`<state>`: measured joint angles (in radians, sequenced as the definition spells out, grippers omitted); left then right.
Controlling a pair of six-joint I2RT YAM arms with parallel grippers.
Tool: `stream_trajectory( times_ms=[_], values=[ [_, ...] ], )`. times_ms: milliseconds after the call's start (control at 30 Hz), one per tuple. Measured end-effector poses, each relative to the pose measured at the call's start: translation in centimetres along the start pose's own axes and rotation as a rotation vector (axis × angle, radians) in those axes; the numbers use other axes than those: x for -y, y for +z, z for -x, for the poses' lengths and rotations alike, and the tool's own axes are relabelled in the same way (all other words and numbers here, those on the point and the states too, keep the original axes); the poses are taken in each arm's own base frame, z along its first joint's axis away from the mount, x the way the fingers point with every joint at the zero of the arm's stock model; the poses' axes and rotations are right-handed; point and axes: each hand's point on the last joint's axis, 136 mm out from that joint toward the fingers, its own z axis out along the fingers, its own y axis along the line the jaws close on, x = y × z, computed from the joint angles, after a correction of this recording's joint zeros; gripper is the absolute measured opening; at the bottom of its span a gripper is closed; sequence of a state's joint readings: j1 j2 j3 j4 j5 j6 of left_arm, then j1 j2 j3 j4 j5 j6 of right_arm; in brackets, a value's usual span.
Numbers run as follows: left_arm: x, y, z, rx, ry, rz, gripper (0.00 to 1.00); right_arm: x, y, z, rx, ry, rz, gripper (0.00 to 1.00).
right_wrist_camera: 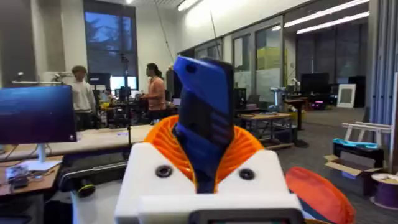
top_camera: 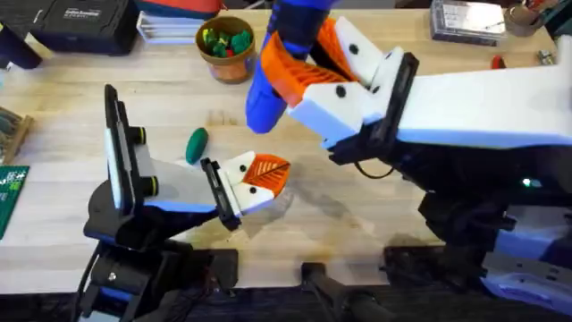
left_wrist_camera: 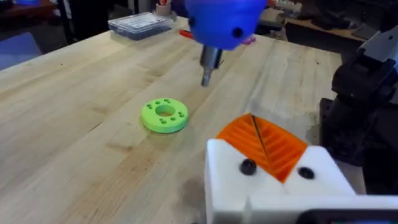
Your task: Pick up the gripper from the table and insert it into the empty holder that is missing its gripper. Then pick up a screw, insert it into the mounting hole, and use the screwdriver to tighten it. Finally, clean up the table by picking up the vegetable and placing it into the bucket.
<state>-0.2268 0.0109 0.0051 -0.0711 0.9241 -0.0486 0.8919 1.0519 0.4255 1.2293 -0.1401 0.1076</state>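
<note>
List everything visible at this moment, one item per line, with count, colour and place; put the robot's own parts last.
screwdriver: 1, blue, held above the table in the right gripper, bit pointing down.
vegetable: 1, dark green, on the table beside the left arm.
bucket: 1, orange-brown, far side of the table, with green, red and yellow pieces inside.
disc: 1, lime green with holes, flat on the table to one side of the screwdriver's bit.
clear box: 1, far right corner.
table: 1, light wood.
left gripper: white with orange pads, low over the table, shut.
right gripper: white with orange pads, shut on the screwdriver.
</note>
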Motion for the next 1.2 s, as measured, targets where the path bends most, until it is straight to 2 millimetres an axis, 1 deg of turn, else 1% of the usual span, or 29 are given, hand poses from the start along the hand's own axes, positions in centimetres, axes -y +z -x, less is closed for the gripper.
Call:
stream_trajectory(
  times_ms=[367,600,733,833,1200],
  values=[
    [0.0,0.0,0.0,0.0,0.0,0.0,0.009,-2.0,0.1,-0.5,-0.02,0.055,0.061,0.102],
    [0.0,0.0,0.0,0.0,0.0,0.0,0.009,-2.6,0.1,-0.8,-0.031,0.088,0.076,0.102],
    [0.0,0.0,0.0,0.0,0.0,0.0,0.009,-3.0,0.2,-1.5,-0.049,0.103,0.085,0.101],
    [0.0,0.0,0.0,0.0,0.0,0.0,0.009,-3.1,0.3,-1.9,-0.06,0.11,0.088,0.1],
    [0.0,0.0,0.0,0.0,0.0,0.0,0.009,-3.1,0.3,-2.1,-0.064,0.132,0.087,0.097]
  ],
)
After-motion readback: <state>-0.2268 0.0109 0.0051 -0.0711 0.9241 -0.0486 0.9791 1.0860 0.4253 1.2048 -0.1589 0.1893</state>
